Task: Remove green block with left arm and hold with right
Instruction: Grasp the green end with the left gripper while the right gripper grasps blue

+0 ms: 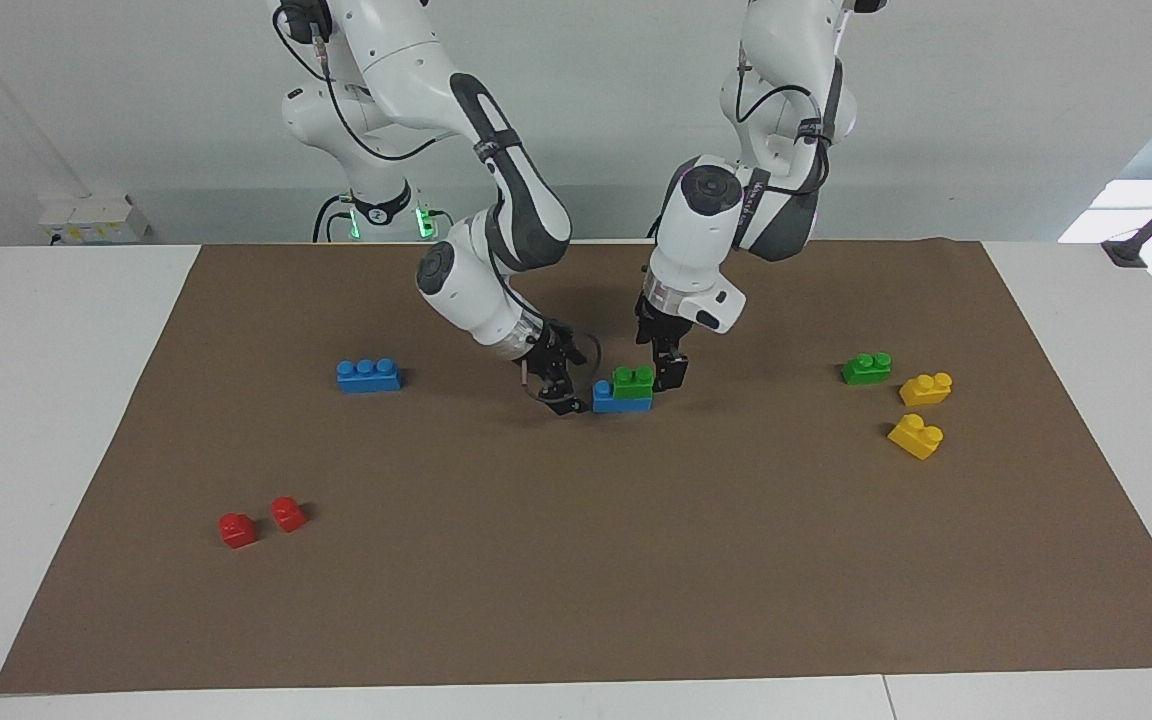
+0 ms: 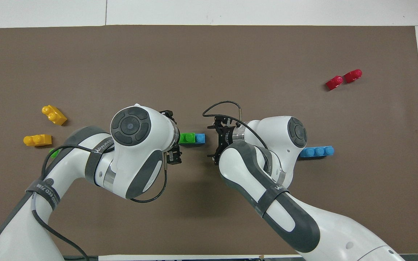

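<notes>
The green block (image 1: 633, 380) sits on a blue three-stud brick (image 1: 608, 399) in the middle of the brown mat, over the studs toward the left arm's end; both also show in the overhead view, the green block (image 2: 186, 138) and the blue brick (image 2: 200, 138). My left gripper (image 1: 669, 378) is well above the green block, at its end toward the left arm's side. My right gripper (image 1: 564, 400) is low and open beside the blue brick's bare end, apart from it; it also shows in the overhead view (image 2: 210, 141).
A second green block (image 1: 866, 368) and two yellow bricks (image 1: 926, 388) (image 1: 916, 436) lie toward the left arm's end. A loose blue brick (image 1: 368, 375) and two red pieces (image 1: 237, 529) (image 1: 288, 513) lie toward the right arm's end.
</notes>
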